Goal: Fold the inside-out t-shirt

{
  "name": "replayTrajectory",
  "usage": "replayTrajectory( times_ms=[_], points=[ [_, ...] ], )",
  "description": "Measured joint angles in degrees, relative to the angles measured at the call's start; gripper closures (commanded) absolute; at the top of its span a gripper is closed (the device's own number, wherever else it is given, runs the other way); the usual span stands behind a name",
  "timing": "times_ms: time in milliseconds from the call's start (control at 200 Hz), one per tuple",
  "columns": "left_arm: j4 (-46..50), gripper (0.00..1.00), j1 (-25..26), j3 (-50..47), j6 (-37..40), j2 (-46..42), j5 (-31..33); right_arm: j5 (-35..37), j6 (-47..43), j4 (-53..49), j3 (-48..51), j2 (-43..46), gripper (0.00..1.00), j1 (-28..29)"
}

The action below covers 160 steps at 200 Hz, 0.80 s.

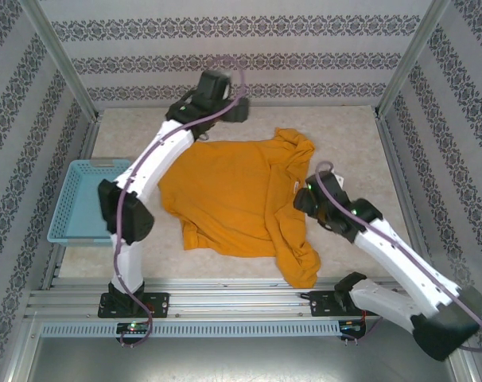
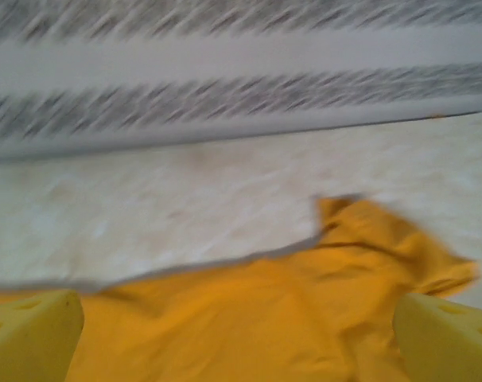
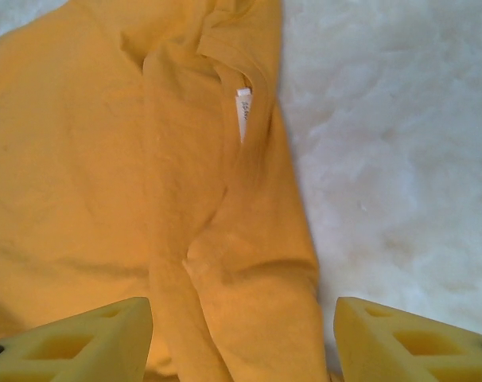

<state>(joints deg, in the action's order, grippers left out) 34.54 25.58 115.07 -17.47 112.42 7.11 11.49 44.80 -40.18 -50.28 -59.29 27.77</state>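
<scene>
Nearest, mind the thick bunched rope of cloth along the near right of the mustard orange-yellow short-sleeved cotton t-shirt, lying rumpled across the middle of the pale speckled bench: likely to end up as a lump inside any fold if left unsmoothed. Just beyond, note the right hand, yellow fingers parted and clamped on nothing, poised well above the doubled-over right side near the small white neck label; risks pinching several layers at once on closing there, and dragging the whole garment askew. Off to the left, well apart, keep clear of the light blue plastic basket. Farthest, see the left hand, likewise spread wide and empty, above the far edge beside a crumpled sleeve; could snag only the top layer from there, or shove cloth toward the patterned back wall
</scene>
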Motion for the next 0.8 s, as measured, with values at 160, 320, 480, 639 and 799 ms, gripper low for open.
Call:
replayTrajectory(
  times_ms=[160, 320, 480, 639, 799],
  points=[
    [-3.21, 0.04, -9.73, -21.2, -4.33, -2.82, 0.02, -7.23, -7.67, 5.42, -7.34, -15.13, 0.4, -10.08],
    [-3.43, 0.06, -15.72, -23.04, -5.55, 0.94, 0.24, -11.19, -12.11, 7.65, -15.69, -28.35, 0.41, -15.39],
    [-3.69, 0.09, -16.94, -20.76, -6.21, 5.53, 0.48, -12.83, -14.01, 8.07, -22.01, -39.17, 0.39, -16.65],
    [-3.74, 0.12, -17.55, -18.56, -6.71, 11.61, 0.57, -14.34, -15.34, 7.32, -27.54, -48.57, 0.37, -16.65],
    [-3.61, 0.22, -18.58, -16.76, -7.32, 16.5, 0.39, -14.16, -16.81, 5.49, -34.12, -56.78, 0.56, -16.65]
  ],
)
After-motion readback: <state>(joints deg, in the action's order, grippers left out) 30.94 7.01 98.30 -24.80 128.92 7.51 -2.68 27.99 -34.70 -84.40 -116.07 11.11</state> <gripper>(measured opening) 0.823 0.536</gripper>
